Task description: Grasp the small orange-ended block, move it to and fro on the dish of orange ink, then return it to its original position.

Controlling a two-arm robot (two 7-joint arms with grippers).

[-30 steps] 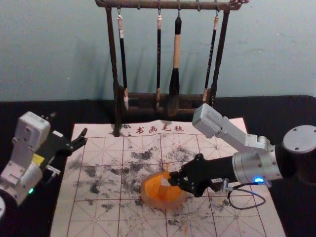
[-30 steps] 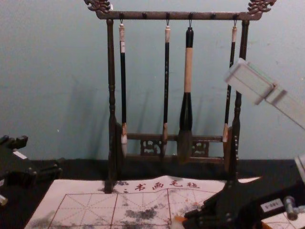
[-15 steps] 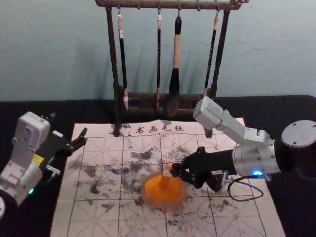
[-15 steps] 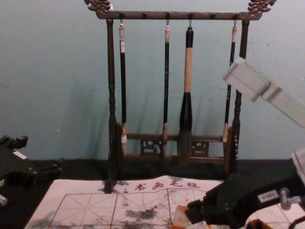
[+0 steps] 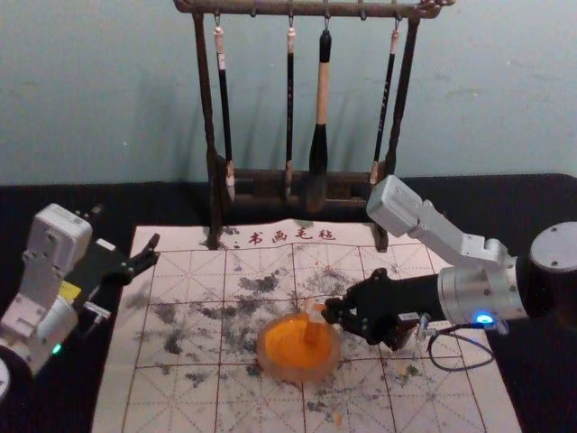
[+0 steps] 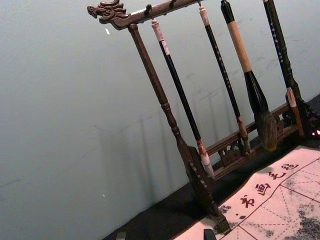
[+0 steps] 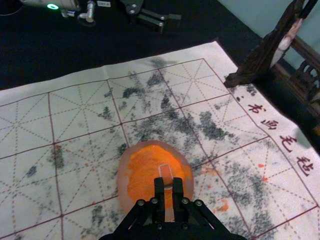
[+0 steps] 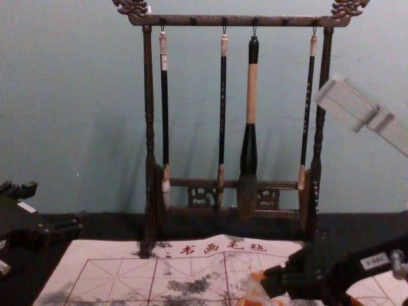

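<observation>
My right gripper [image 5: 329, 312] is at the right back edge of the dish of orange ink [image 5: 287, 350], shut on the small block [image 5: 316, 316], pale with orange on its end. In the right wrist view, the block [image 7: 165, 171] stands out beyond the closed tips of the right gripper [image 7: 168, 186], over the orange ink in the dish [image 7: 123, 176]. Whether it touches the ink I cannot tell. In the chest view the block [image 8: 254, 290] leans at the gripper's tips. My left gripper [image 5: 126, 227] is parked at the left, open and empty; the left wrist view shows the left gripper [image 6: 165, 235] too.
A dark wooden rack [image 5: 213, 189] with several hanging brushes stands behind the dish, at the back edge of the white gridded mat [image 5: 180, 271]. Grey and orange smudges mark the mat around the dish. Black cloth [image 5: 54, 194] lies beyond the mat.
My right gripper, with the block, has moved from over the middle of the dish toward its back edge, then a little to the right. The left arm has stayed still.
</observation>
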